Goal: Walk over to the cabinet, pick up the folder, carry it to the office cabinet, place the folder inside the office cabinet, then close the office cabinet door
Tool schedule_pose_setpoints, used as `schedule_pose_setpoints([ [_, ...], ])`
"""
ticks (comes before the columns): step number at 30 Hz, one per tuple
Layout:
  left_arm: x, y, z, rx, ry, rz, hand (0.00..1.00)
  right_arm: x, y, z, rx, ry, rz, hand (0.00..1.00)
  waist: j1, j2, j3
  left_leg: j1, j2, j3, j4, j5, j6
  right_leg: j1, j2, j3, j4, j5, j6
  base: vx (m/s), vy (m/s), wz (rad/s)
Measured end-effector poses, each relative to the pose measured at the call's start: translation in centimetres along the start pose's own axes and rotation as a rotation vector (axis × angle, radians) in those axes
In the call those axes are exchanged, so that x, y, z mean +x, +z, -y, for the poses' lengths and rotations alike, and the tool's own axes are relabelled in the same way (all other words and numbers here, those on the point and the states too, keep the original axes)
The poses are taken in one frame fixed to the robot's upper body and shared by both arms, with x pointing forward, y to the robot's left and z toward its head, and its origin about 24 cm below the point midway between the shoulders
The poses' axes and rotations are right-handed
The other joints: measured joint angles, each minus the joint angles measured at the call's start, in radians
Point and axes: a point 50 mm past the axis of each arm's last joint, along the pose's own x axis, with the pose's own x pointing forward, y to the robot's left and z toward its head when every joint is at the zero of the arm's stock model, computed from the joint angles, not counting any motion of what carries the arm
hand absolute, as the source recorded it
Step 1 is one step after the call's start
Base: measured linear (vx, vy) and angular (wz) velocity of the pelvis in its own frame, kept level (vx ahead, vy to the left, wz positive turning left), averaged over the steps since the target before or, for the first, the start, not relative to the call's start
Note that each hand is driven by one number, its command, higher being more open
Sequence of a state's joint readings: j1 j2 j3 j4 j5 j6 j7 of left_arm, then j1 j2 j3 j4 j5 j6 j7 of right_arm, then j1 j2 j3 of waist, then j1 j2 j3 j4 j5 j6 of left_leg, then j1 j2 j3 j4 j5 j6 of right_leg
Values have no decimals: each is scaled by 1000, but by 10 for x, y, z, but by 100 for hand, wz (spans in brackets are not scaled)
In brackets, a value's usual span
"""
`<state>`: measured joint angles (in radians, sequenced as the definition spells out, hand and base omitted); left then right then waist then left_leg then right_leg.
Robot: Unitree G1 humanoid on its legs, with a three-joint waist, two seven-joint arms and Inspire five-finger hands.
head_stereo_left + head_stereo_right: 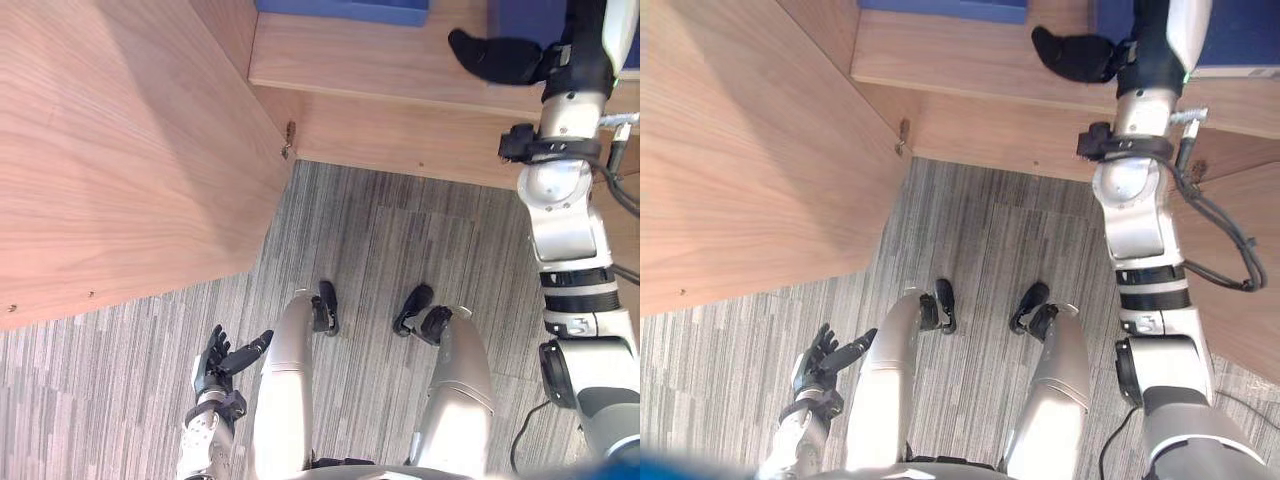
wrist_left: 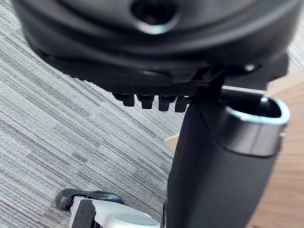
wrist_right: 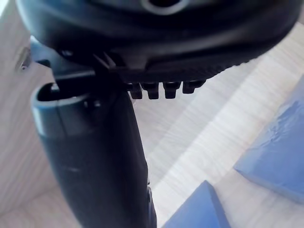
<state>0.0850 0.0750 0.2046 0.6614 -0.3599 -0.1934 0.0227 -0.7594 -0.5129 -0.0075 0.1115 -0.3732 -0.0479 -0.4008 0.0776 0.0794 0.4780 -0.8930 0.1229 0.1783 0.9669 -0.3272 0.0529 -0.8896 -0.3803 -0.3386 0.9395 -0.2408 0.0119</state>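
Left eye view: you've got a wood-grain cabinet door [image 1: 130,150] standing open over striped grey carpet [image 1: 400,240]. A flat blue folder [image 1: 340,10] lies at the back edge of the pale wood shelf [image 1: 350,60], and a second folder [image 1: 520,20] lies toward its right end. The right hand [image 1: 495,58] hovers at the second one, fingers straight, empty.

Right eye view: the left hand [image 1: 815,365] is low over the carpet, fingers spread, holding nothing.

Right wrist view: two matte blue corners on smooth wood.
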Motion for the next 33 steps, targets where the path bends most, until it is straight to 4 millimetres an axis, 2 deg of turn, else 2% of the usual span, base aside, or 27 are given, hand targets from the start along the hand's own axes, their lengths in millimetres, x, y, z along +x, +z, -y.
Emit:
schedule_pose_setpoints([
  [2, -6, -8, -6, 3, 16, -25, 100, -33, -18, -19, 10, 67, -103, 100, -8, -5, 2, 70, 6, 10, -56, 9, -2, 70, 19, -12, -67, 21, -3, 45, 32, -17],
  [3, -8, -10, -8, 4, 22, -31, 100, -42, -23, -23, 16, 85, -133, 100, -8, -6, 2, 89, 7, 14, -73, 12, -4, 88, 26, -13, -86, 29, -2, 80, 27, -22],
  [6, -15, -19, -15, 17, 46, -63, 100, -100, -44, -43, 17, 211, -286, 100, -17, -13, -1, 210, 10, 35, -175, 31, -15, 200, 56, -22, -193, 59, 4, 128, 10, -17],
  [7, -16, -21, -16, 18, 51, -68, 100, -111, -47, -46, 11, 241, -313, 100, -22, -14, -1, 234, 11, 35, -196, 35, -17, 226, 64, -27, -217, 65, 6, 188, -5, -11],
  [8, -18, -23, -17, 23, 57, -76, 100, -143, -55, -53, -3, 316, -387, 100, -31, -20, -5, 301, 11, 37, -256, 49, -25, 295, 82, -40, -281, 80, 10, 129, -5, -8],
  [9, -18, -25, -17, 22, 59, -80, 100, -156, -58, -56, -1, 346, -427, 100, -31, -25, -9, 331, 11, 42, -282, 56, -30, 321, 90, -42, -307, 86, 11, 167, -17, -16],
  [11, -21, -32, -19, 14, 74, -109, 100, -214, -69, -66, 16, 458, -613, 100, -33, -52, -55, 427, 20, 58, -384, 82, -46, 411, 130, -53, -415, 114, 13, 202, -56, -22],
  [12, -22, -34, -20, 7, 81, -117, 100, -231, -71, -69, 24, 480, -669, 100, -34, -60, -70, 451, 23, 60, -410, 90, -52, 435, 142, -57, -447, 122, 12, 229, -92, -15],
  [14, -26, -45, -23, 0, 115, -160, 100, -300, -70, -72, 52, 587, -898, 100, -39, -91, -139, 549, 28, 65, -532, 130, -77, 535, 188, -76, -578, 151, 13, 201, -105, -6],
  [15, -27, -48, -25, 6, 127, -174, 100, -320, -69, -71, 61, 620, -962, 100, -40, -97, -163, 571, 29, 66, -560, 139, -85, 556, 199, -81, -604, 156, 13, 224, -117, -4],
  [16, -30, -56, -29, 17, 153, -211, 100, -356, -66, -70, 96, 665, -1108, 100, -43, -106, -205, 618, 35, 70, -608, 149, -101, 603, 222, -88, -655, 168, 13, 184, -95, -9],
  [17, -31, -60, -29, 17, 168, -230, 100, -373, -65, -68, 113, 671, -1188, 100, -43, -106, -222, 648, 39, 78, -631, 153, -107, 629, 234, -88, -681, 174, 12, 216, -109, -24],
  [19, -36, -78, -26, 24, 205, -320, 100, -434, -62, -54, 145, 627, -1515, 100, -45, -91, -296, 751, 47, 110, -727, 176, -129, 728, 280, -81, -802, 213, 17, 202, -95, -34],
  [20, -38, -82, -23, 38, 201, -339, 100, -451, -61, -47, 143, 604, -1612, 100, -46, -83, -314, 783, 47, 123, -759, 186, -136, 755, 293, -73, -839, 227, 18, 166, -72, -41],
  [23, -35, -84, -10, 54, 188, -354, 100, -467, -73, -27, 151, 419, -1783, 100, -54, -55, -351, 861, 44, 141, -810, 205, -150, 835, 311, -71, -909, 248, 21, 75, -38, -11],
  [26, -36, -89, -2, 39, 178, -375, 100, -486, -74, -10, 159, 285, -1923, 100, -52, -48, -394, 917, 43, 141, -841, 211, -157, 895, 324, -74, -946, 248, 22, 40, -44, 8],
  [28, -38, -93, -1, 59, 170, -405, 100, -499, -71, -2, 182, 223, -2015, 100, -54, -52, -421, 954, 41, 141, -876, 222, -162, 937, 337, -75, -990, 263, 20, 6, -41, 2],
  [32, -37, -91, -5, 70, 171, -408, 100, -507, -69, 1, 212, 177, -2076, 100, -53, -60, -424, 962, 39, 140, -878, 228, -162, 958, 347, -71, -1025, 282, 12, -54, -37, -2],
  [33, -37, -91, -7, 75, 170, -409, 100, -508, -68, 0, 228, 162, -2091, 100, -52, -70, -417, 955, 41, 139, -839, 225, -163, 967, 344, -65, -1025, 282, 12, -56, -17, -5],
])
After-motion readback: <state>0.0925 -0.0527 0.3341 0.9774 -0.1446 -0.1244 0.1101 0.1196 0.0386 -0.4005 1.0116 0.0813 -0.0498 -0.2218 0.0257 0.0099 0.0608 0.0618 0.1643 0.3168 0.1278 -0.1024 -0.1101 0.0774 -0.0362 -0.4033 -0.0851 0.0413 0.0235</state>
